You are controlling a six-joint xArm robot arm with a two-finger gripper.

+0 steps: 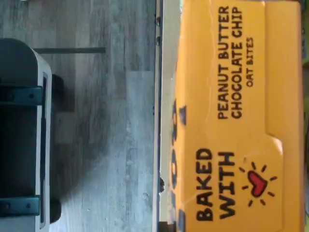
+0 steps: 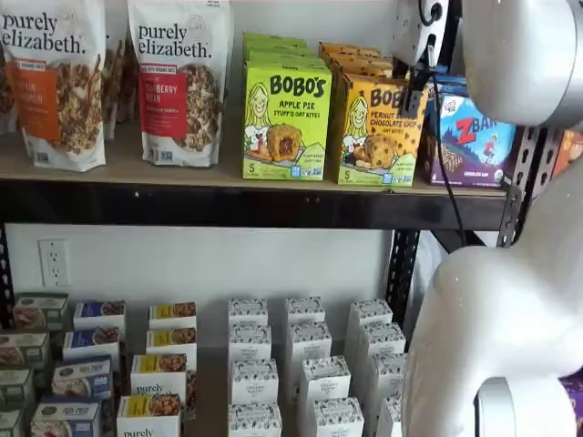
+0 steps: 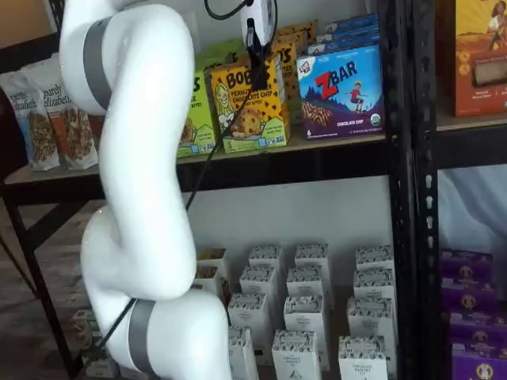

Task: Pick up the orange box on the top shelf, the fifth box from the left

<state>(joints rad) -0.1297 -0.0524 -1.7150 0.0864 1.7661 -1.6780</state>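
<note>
- On the top shelf, the lime-green Apple Pie box stands to the left, just beside the orange box; the blue-purple ZBar box stands close on the other side
- The claw hangs right in front of the orange box's upper face in both shelf views; only a dark finger shape shows there, so whether it is apart or together cannot be told, nor whether it touches the cardboard
- The step in hand looks like the final approach: the claw should straddle this box alone, clear of both neighbours, and close squarely across its front and back before drawing it straight out
- The orange box is yellow-orange cardboard, upright at the shelf front, printed with a cartoon girl, a bite photo and "PEANUT BUTTER CHOCOLATE CHIP"; in the wrist view its panel reads "BAKED WITH" beside a red heart
</note>
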